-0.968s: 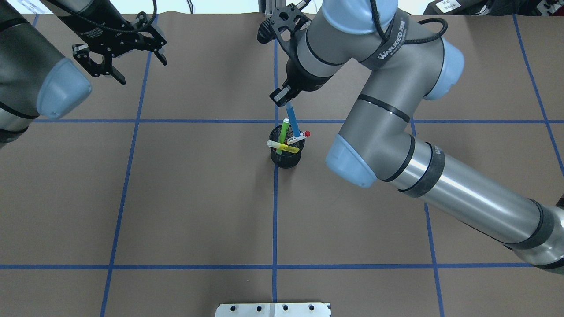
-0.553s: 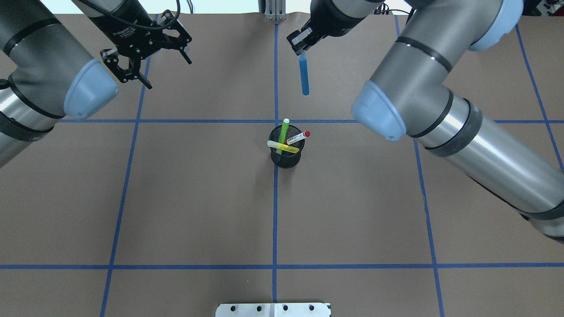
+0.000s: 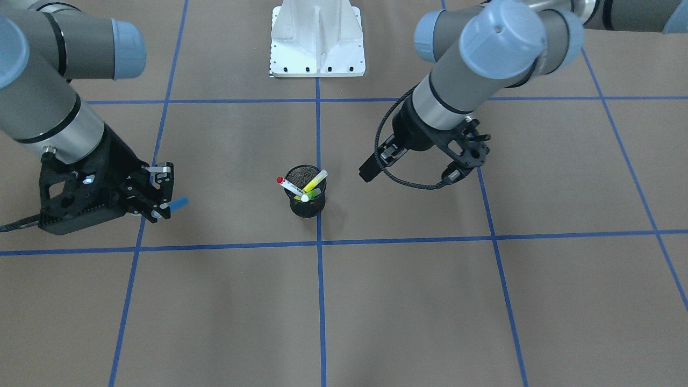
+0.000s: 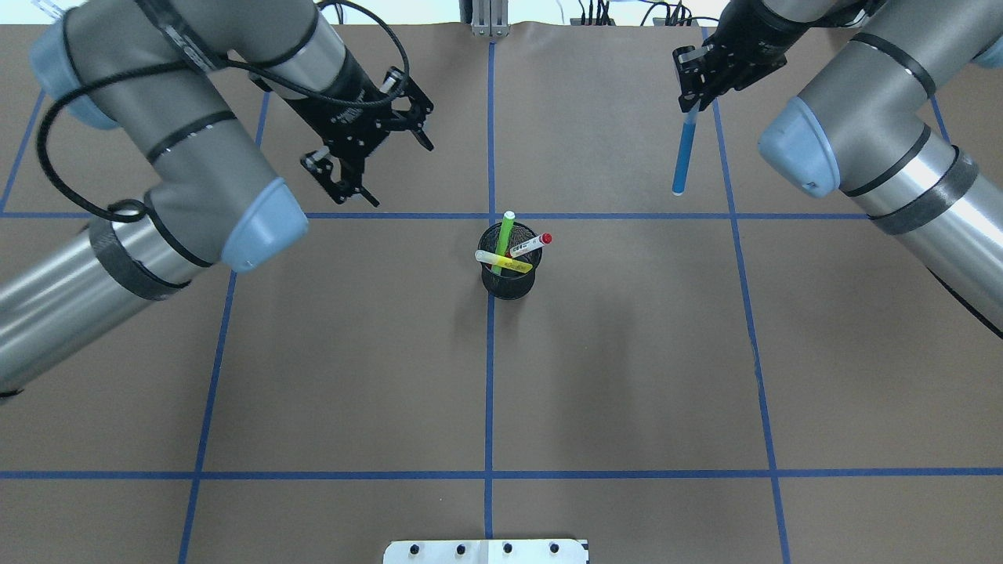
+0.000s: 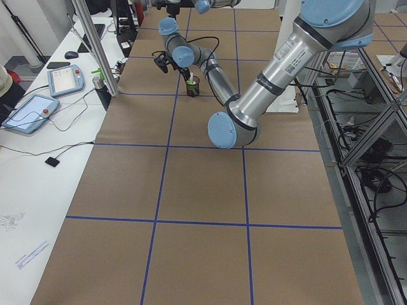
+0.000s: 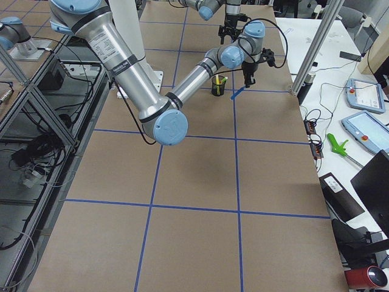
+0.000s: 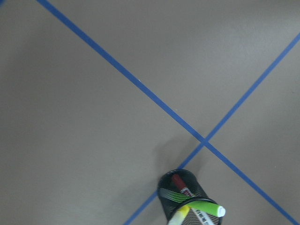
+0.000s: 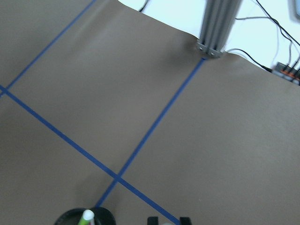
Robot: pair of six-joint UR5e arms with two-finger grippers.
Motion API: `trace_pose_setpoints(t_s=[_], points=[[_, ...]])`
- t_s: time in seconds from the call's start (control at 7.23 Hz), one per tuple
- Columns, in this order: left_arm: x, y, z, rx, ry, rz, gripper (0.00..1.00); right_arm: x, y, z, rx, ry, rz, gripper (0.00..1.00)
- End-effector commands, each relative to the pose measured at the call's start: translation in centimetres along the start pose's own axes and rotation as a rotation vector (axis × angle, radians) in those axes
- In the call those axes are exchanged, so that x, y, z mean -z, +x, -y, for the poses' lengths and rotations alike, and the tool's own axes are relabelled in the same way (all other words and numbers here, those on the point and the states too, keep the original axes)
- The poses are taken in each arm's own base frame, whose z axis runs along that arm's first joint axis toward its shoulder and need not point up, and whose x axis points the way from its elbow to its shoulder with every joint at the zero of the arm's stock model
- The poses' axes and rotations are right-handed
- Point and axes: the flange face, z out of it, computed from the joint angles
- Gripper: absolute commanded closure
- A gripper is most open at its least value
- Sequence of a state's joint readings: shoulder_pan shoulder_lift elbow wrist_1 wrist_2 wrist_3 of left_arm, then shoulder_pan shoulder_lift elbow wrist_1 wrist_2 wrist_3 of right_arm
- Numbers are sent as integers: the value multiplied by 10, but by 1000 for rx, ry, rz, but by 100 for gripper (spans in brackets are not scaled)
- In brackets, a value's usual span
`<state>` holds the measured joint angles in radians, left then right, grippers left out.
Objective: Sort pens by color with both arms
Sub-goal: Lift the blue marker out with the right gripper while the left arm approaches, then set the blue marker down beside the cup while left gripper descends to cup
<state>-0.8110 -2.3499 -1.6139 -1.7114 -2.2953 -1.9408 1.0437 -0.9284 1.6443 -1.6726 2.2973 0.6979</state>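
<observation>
- Pinched slim blue plastic marker (image 4: pixel 683 153) in black right gripper (image 4: pixel 691 106), well right of black mesh cup (image 4: pixel 508 286); seemingly mid-carry.
- Hung black left gripper (image 4: pixel 401 174) spread, empty, near cup.
- Needed next, likely: gentle set-down.

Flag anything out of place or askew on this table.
Nothing is spilled or broken. The only oddity: the yellow pen slants across the mouth of the mesh cup, crossing the green pen. The blue pen hangs clamped in the right gripper.
</observation>
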Motion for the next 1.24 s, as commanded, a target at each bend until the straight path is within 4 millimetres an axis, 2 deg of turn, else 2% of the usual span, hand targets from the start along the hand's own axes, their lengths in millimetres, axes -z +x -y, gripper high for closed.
trace_pose_setpoints(t_s=[0.0,0.14,0.28,0.41,0.69,0.83,1.11], points=[[-49,4,-54,87,-6,-42,1,-40,64,42,-344,-212,-12,90],[-66,16,-71,137,3,-72,1,-64,82,74,-373,-269,-13,90],[-92,28,-80,193,8,-104,1,-79,74,93,-358,-300,-28,89],[-101,34,-77,251,25,-167,1,-100,57,89,-316,-321,-50,89],[-117,40,-77,286,41,-220,1,-128,19,84,-190,-336,-98,89],[-131,39,-85,290,43,-221,4,-130,12,86,-185,-343,-94,90],[-150,39,-107,318,35,-207,10,-148,11,87,-227,-404,-65,90]])
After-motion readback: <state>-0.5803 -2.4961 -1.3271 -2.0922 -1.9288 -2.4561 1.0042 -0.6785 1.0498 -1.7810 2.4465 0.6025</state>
